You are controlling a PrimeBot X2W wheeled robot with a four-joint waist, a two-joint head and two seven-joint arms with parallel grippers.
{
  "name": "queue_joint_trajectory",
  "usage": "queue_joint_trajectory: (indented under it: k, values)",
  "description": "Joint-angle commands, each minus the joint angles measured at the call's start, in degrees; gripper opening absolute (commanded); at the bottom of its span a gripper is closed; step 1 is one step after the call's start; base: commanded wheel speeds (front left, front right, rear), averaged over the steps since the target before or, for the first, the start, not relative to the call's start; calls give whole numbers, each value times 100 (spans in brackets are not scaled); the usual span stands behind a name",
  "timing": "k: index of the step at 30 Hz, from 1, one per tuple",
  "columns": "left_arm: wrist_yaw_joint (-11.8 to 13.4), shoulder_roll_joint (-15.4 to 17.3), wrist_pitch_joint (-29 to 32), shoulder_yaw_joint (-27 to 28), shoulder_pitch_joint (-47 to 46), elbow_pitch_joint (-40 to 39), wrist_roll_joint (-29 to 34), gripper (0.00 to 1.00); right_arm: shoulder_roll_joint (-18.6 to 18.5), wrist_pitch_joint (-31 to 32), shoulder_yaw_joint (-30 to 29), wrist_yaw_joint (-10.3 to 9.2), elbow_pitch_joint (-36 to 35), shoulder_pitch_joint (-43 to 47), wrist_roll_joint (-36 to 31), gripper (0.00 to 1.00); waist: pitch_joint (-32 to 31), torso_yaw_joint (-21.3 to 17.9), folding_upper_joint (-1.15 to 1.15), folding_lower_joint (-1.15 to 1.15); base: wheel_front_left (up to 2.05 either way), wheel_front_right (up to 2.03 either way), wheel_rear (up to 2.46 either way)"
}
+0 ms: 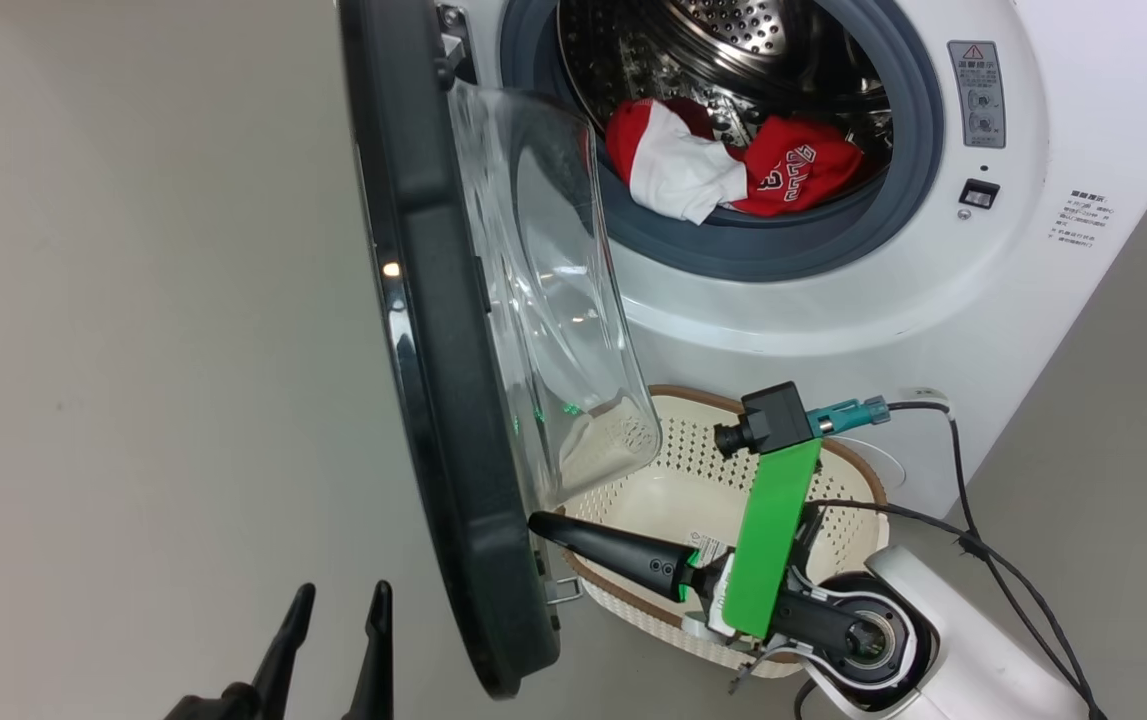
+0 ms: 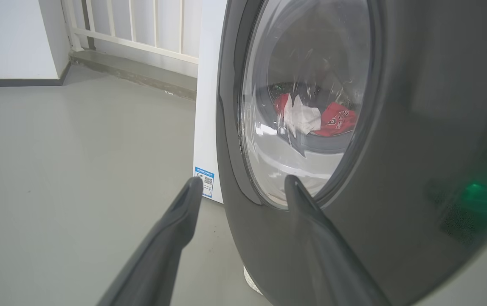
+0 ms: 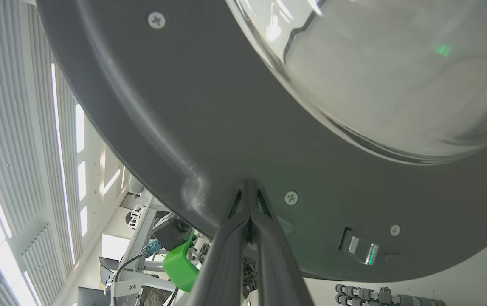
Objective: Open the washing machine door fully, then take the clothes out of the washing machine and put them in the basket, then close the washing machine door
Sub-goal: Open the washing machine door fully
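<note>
The washing machine door [image 1: 433,330] stands swung out at the left centre of the head view, seen almost edge-on. Its glass bowl is turned toward the basket [image 1: 858,470] at the lower centre. The right gripper [image 1: 536,522] has its fingers pressed together, and the tips seem to touch the door's inner rim (close to the latch, I judge). To open the door fully, it is better to push slowly on this dark rim and never on the glass. The left gripper [image 1: 343,598] hovers at the lower left, outside the door, with its fingers wide and holding nothing. The clothes [image 1: 733,165] lie in the drum at the upper centre.
</note>
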Motion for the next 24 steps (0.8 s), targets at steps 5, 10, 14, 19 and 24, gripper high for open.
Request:
queue_joint_trajectory:
  k: [5,10,14,19,24]
  values:
    - [51,51,-69,271,-5,-213,46,100,243,45,107,45,-145,22,-37,0,-42,12,0,0,0,0,0]
    - [57,51,-69,300,16,-241,50,100,285,30,92,45,-153,29,-64,0,-45,11,0,0,0,0,0]
    - [57,51,-69,300,10,-241,43,100,253,-37,11,45,-144,86,-121,18,-60,1,0,0,0,0,0]
    - [22,51,-69,297,14,-209,64,100,158,-217,-81,45,-54,199,-219,87,-107,-20,0,0,0,0,0]
    - [-19,51,-69,291,19,-152,116,100,6,-485,-190,45,50,438,-267,100,-194,-55,0,0,0,0,0]
